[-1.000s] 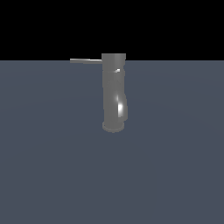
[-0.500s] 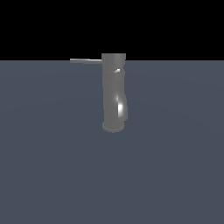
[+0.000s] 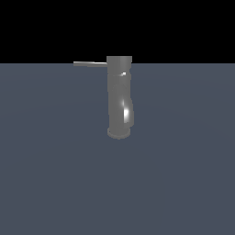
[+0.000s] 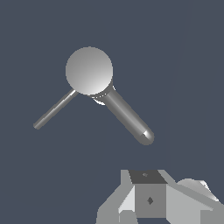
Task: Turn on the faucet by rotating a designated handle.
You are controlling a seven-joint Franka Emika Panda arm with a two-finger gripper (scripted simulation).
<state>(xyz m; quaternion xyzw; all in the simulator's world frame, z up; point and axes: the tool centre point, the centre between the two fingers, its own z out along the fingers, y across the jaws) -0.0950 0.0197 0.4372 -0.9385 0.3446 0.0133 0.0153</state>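
Note:
The faucet [image 3: 119, 98] is an upright dull-grey column on a round base, with a bright glint low down. Its handle [image 3: 90, 64], a thin flat grey bar, sticks out from the top toward the exterior view's left. The wrist view looks down on the faucet's round top [image 4: 89, 71], with the handle [image 4: 54, 110] and a thicker spout [image 4: 129, 118] branching from it. Only part of my gripper [image 4: 162, 189] shows, at the frame's edge, above and apart from the faucet. How its fingers stand is unclear. It does not appear in the exterior view.
A flat dark blue-grey surface [image 3: 55, 174] spreads around the faucet's base. Beyond its far edge there is black background. No other objects show in either view.

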